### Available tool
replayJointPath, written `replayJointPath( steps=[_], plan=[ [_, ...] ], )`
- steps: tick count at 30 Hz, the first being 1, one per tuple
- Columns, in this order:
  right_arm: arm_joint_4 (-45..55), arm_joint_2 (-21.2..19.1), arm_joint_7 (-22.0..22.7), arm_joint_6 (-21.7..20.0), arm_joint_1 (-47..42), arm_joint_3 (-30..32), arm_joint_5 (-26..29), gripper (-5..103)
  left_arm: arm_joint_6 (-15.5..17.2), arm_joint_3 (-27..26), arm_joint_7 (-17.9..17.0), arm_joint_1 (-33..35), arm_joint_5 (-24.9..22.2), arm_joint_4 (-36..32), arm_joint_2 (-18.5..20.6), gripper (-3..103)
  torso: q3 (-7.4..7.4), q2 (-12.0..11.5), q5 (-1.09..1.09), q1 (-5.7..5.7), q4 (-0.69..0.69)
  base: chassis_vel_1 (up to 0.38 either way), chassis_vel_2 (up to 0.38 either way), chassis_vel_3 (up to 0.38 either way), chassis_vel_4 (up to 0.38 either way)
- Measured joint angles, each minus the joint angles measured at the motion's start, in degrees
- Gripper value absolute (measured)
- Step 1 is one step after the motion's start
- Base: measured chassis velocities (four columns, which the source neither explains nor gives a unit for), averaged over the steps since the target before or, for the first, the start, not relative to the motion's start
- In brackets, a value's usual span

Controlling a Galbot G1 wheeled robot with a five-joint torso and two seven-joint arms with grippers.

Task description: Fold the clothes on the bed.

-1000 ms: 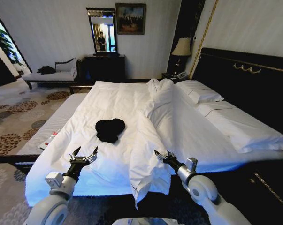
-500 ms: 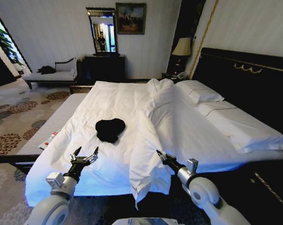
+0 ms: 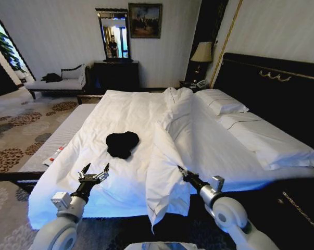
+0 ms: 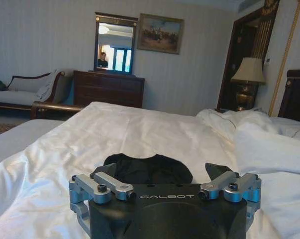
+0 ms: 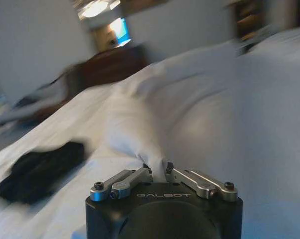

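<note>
Lying crumpled in a dark heap on the white duvet of the large dark-framed bed [image 3: 125,112], well ahead of both arms: the black soft-fabric T-shirt [image 3: 122,143]. Hovering over the near edge of the duvet with fingers spread wide, nothing between them: the left gripper [image 3: 93,172]. Pinched nearly closed on a raised fold of white duvet [image 3: 164,172] beside the shirt: the right gripper [image 3: 181,171].
</note>
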Motion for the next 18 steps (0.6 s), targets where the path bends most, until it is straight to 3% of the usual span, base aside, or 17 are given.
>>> replayJointPath(
  steps=[1, 3, 9, 18],
  plan=[
    [0.0, 0.0, 0.0, 0.0, 0.0, 0.0, 0.0, 2, 0.0, 0.0, 0.0, 0.0, 0.0, 0.0, 0.0, 100, 0.0, 0.0, 0.0, 0.0, 0.0, 0.0, 0.0, 0.0, 0.0],
    [0.19, 4.47, 0.04, 0.61, -2.36, 5.55, -1.36, 2, 0.01, 0.28, -0.1, -1.48, -0.83, 0.42, 0.04, 100, 0.0, 0.0, 0.01, 0.0, -0.02, 0.0, 0.0, 0.0, 0.0],
    [1.25, 10.13, -1.82, 4.88, -9.81, 15.0, -9.84, 2, 0.41, 1.26, -0.63, -4.14, -2.11, 0.76, 1.22, 100, 0.0, 0.0, -0.01, -0.01, -0.03, 0.0, 0.0, 0.0, 0.0],
    [1.32, 16.55, -2.04, 8.1, -12.95, 24.35, -11.39, 2, 0.12, 1.11, -0.32, -3.78, -2.27, 1.11, 1.0, 100, 0.0, 0.0, 0.0, -0.01, 0.0, 0.0, 0.0, 0.0, 0.0]
  ],
)
